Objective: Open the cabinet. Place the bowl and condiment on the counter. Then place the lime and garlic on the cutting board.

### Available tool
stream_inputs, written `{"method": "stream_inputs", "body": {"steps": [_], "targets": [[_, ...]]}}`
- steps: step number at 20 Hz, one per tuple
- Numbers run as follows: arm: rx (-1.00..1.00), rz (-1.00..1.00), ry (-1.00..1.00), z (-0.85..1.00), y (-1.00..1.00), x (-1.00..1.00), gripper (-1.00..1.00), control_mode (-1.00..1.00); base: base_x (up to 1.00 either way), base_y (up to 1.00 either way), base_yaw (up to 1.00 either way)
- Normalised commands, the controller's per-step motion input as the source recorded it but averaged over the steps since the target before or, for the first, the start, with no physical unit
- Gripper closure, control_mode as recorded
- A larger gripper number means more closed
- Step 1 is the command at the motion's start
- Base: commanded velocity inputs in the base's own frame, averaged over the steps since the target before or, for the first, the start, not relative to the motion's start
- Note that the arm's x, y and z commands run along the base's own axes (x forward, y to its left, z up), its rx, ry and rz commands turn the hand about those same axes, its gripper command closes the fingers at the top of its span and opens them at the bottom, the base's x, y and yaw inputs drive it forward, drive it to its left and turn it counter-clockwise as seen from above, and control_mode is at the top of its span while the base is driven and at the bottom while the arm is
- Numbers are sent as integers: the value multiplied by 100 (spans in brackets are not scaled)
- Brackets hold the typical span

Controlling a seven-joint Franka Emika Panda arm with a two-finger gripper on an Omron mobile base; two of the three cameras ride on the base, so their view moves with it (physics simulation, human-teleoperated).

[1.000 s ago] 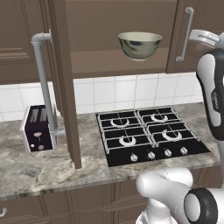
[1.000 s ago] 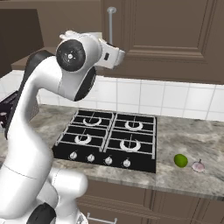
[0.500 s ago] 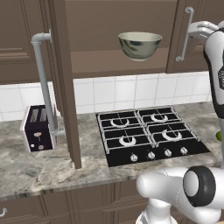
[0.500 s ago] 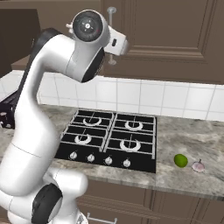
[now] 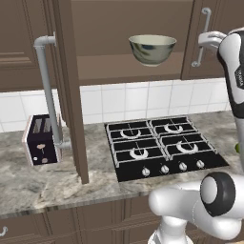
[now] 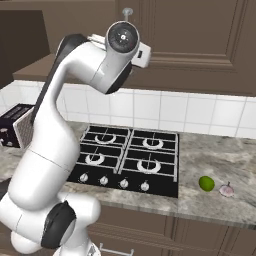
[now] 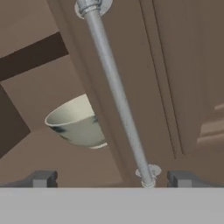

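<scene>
The cabinet (image 5: 119, 28) has its left door (image 5: 71, 95) swung open and its right door (image 7: 175, 65) closed. On the open shelf sits the bowl (image 5: 152, 47), which also appears in the hand view (image 7: 76, 124). My gripper (image 5: 209, 40) is open at the right door's grey bar handle (image 7: 116, 92). The bar's lower end lies between my gripper's (image 7: 112, 179) finger tips without being clamped. The lime (image 6: 206, 183) and the garlic (image 6: 227, 190) lie on the counter (image 6: 220, 210) right of the stove. The condiment and the cutting board are out of view.
A black gas stove (image 5: 159, 147) is set in the counter (image 5: 47, 186) below the cabinet. A toaster (image 5: 40, 140) stands at the left, just behind the open door's long handle (image 5: 47, 90). White tiles back the counter.
The arm has swung up and to the right, bringing the hand to the right door's handle. The gripper has stayed open. The bowl, lime and garlic have not moved.
</scene>
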Motion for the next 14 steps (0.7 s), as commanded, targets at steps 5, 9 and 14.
{"method": "stream_inputs", "body": {"steps": [5,9,14], "targets": [[0,0,0,0,0,48,-100,-100,0,0,0],[0,0,0,0,-6,51,-100,-100,0,0,0],[0,2,0,0,-29,27,-100,-100,0,0,0]]}}
